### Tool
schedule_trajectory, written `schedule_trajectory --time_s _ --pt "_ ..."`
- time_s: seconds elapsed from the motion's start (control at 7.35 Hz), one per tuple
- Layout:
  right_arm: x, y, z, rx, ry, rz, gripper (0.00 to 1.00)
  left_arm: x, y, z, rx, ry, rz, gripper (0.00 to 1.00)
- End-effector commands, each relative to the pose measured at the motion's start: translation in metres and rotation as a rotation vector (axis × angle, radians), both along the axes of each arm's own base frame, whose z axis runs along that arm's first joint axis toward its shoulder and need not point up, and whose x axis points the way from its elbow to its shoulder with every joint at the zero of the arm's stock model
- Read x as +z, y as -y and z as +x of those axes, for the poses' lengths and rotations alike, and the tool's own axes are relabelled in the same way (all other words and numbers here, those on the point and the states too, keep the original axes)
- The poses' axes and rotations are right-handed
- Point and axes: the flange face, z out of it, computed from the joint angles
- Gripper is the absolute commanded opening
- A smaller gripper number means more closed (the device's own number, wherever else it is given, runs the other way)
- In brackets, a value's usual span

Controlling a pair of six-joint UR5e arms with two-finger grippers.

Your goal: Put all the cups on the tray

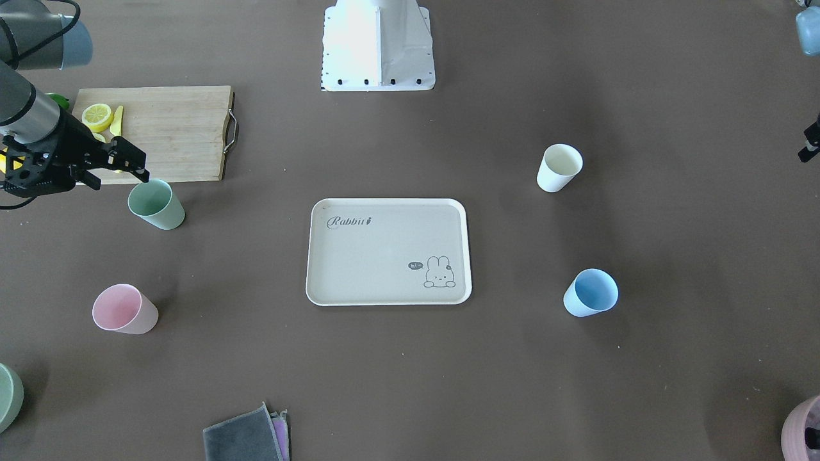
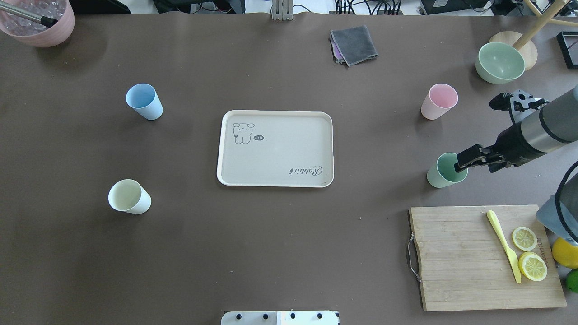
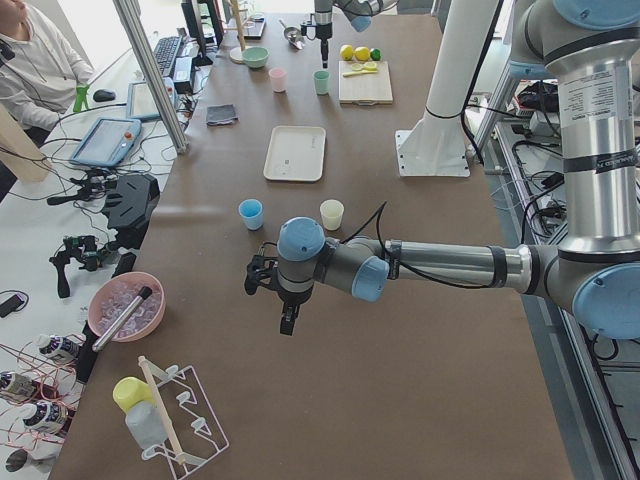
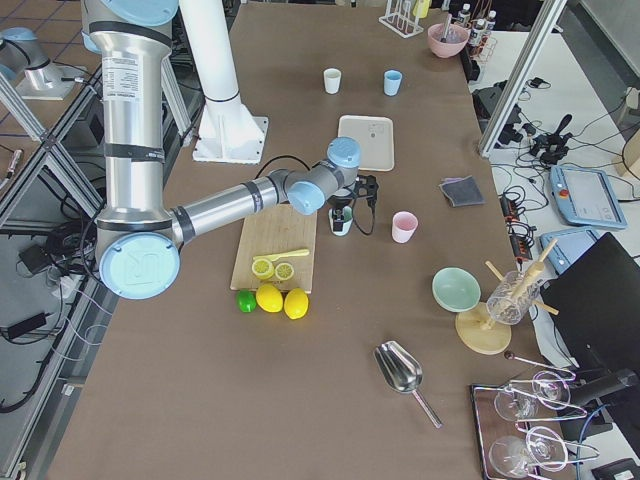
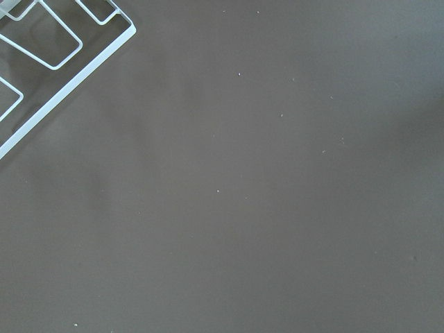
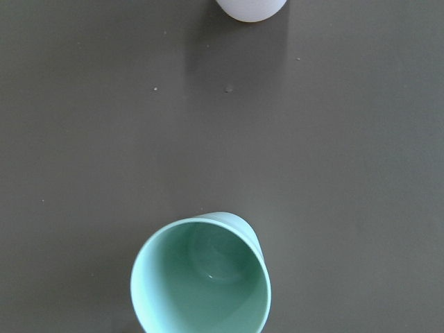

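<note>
No cup is on the tray [image 1: 384, 256] yet; all four wait. The right gripper [image 1: 125, 176], jaws apart, hangs by the green cup [image 1: 155, 205]. The left gripper [image 3: 287, 318] jaws are open.

Matt brown sheet over the table [image 1: 410, 384], smooth, flecked with pale specks. Same matt, smooth, plastic-looking finish on the mint cup [image 1: 157, 205], cream cup [image 1: 559, 168], pink cup [image 1: 125, 309] and blue cup [image 1: 590, 292]. Tray [image 1: 371, 262] at centre frame likewise matt and smooth, cream, with dark print. Board [image 1: 173, 134] at upper left in pale wood, grained in strips, with a thin metal handle [image 1: 234, 131]. Grey cloth [image 1: 240, 438] at the bottom edge, soft and napped. Wet-looking lemon slice [image 1: 97, 116]. Brushed grey metal on the arm [image 1: 32, 115] at far left. Glossy white paint on the base [image 1: 378, 57] at top centre.
</note>
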Motion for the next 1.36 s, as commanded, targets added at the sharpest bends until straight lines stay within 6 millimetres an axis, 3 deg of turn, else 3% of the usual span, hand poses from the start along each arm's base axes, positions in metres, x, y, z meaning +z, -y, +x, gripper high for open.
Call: schedule_trajectory --time_s 0.0,0.27,0.54,0.68,0.82,0.95,1.22 --pt "0.008 0.008 -0.017 -0.004 -0.013 -0.020 0.89 0.000 0.000 0.001 -0.002 -0.002 -0.003 0.98" --pt "0.019 0.011 -0.020 -0.005 -0.029 -0.036 0.78 -0.001 0.000 0.001 -0.001 -0.002 0.001 0.98" --pt "0.027 0.012 -0.021 0.001 -0.040 -0.053 0.55 -0.009 0.006 0.012 -0.026 -0.016 -0.031 0.98" --pt "0.029 0.012 -0.021 0.001 -0.042 -0.059 0.41 -0.025 0.016 0.043 -0.031 -0.040 -0.049 0.98" --pt "0.028 0.012 -0.021 0.001 -0.039 -0.059 0.14 -0.037 0.014 0.072 -0.051 -0.085 -0.040 0.98" --pt "0.022 0.013 -0.022 -0.002 -0.029 -0.053 0.00 -0.052 0.008 0.117 -0.071 -0.137 -0.074 0.98" --pt "-0.028 0.028 -0.039 0.024 0.032 -0.060 0.00 -0.115 -0.005 0.206 -0.084 -0.201 -0.130 0.97"
